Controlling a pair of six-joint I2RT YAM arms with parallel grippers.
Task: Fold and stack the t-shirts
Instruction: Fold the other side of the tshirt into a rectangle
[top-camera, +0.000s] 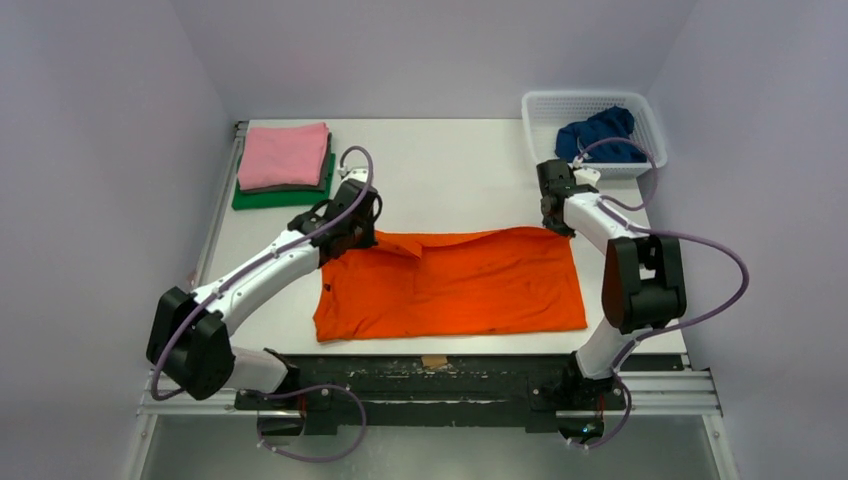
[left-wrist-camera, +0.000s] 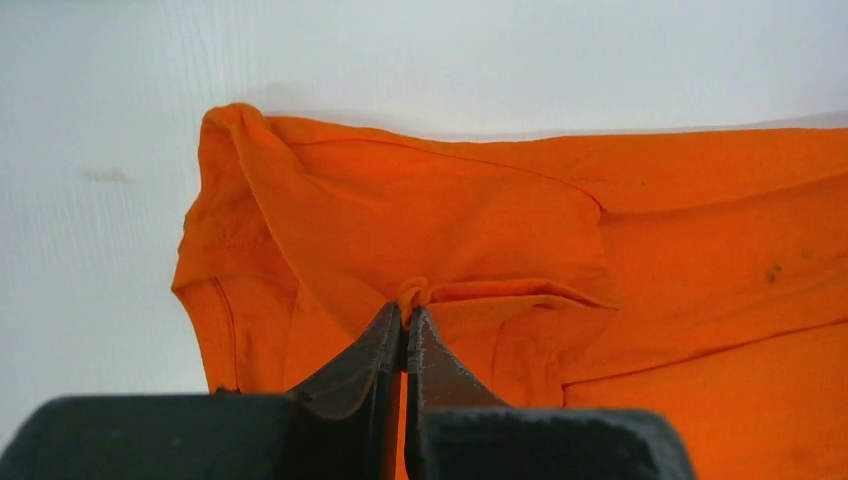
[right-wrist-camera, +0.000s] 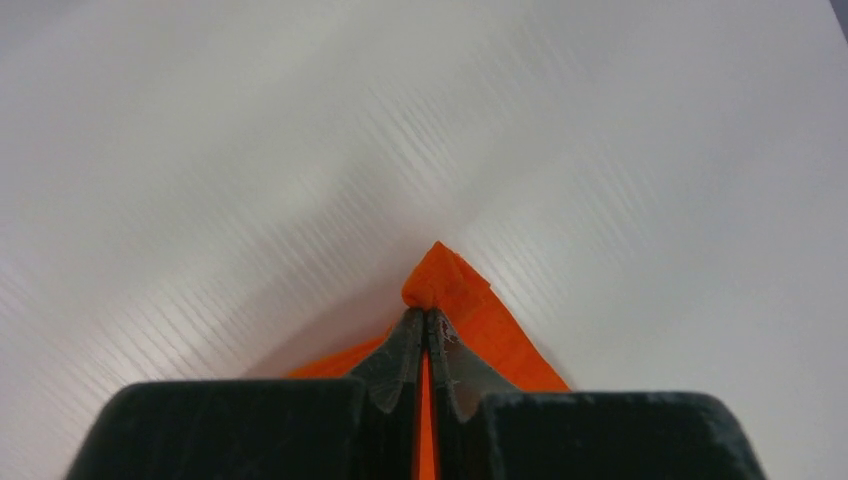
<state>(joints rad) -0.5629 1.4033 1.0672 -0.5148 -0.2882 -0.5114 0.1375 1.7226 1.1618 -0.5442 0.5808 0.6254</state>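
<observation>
Pinching the far edge of the orange t-shirt (top-camera: 450, 285) at opposite ends, the left gripper (left-wrist-camera: 405, 318) and right gripper (right-wrist-camera: 425, 318) clamp cloth, the shirt spread mid-table (top-camera: 470, 160), long axis left-right, free edge nearer the robot.

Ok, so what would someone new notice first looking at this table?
The bright orange shirt spread mid-table, with the left gripper and right gripper each pinching its far edge. Then the pink shirt topping a folded pile far left, and the blue shirt in the white basket far right.
</observation>
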